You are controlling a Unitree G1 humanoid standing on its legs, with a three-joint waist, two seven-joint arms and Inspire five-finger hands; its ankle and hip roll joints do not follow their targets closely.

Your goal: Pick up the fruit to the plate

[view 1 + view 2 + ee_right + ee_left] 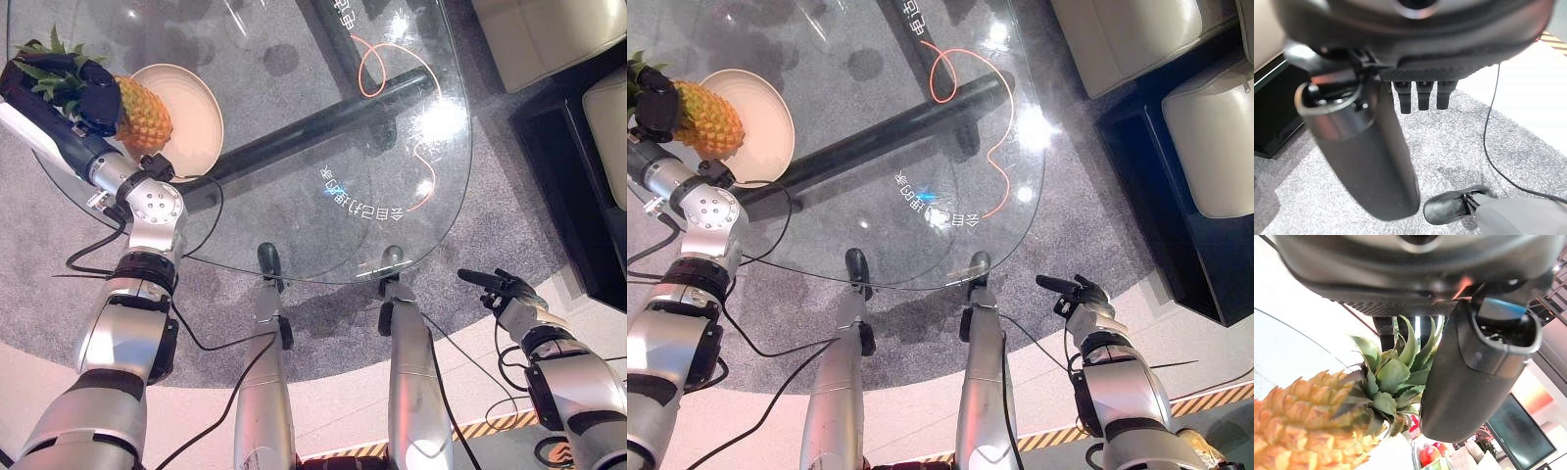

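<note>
A pineapple (145, 116) with a green crown lies tilted at the left rim of a round cream plate (193, 113) on the glass table (294, 59). My left hand (93, 103) is opening around the pineapple where the crown meets the body. The left wrist view shows the thumb (1474, 372) beside the crown leaves (1391, 377) and the scaly body (1303, 426) just past it. Whether the fruit rests on the plate I cannot tell. My right hand (505, 287) hangs idle off the table's near right corner, its fingers (1420, 95) straight and holding nothing.
A dark bar (313, 127) runs under the glass, and a thin orange cord (367, 64) loops above it. Pale cushions (549, 34) and a dark low unit (578, 166) stand to the right. Grey carpet lies beneath. Red apples (1430, 453) sit in the distance.
</note>
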